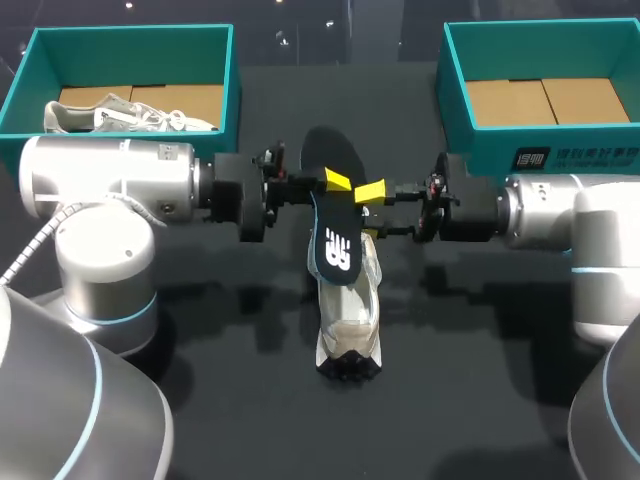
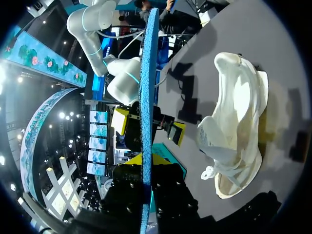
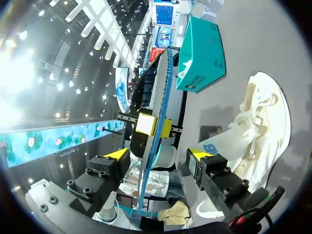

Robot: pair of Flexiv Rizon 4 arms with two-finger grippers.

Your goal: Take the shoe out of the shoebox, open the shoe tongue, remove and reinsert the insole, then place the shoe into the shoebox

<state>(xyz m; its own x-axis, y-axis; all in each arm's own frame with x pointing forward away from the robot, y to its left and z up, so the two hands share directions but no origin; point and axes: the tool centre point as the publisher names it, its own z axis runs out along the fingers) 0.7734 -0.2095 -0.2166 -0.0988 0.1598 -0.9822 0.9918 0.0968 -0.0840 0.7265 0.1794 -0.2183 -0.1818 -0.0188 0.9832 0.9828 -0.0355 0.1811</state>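
Black table (image 1: pixel 200 340), arms entering level from either side and meeting at centre. Two teal shoeboxes at the far edge: left shoebox (image 1: pixel 20 95) holding a grey shoe (image 1: pixel 110 115), right shoebox (image 1: pixel 458 90) well apart. Pale shoe (image 1: pixel 350 310) lying mid-table, clear of both boxes. Dark insole (image 1: pixel 331 240) raised flat above it, clamped in the left jaws. The right jaws are spread wide either side of the insole, touching neither face.
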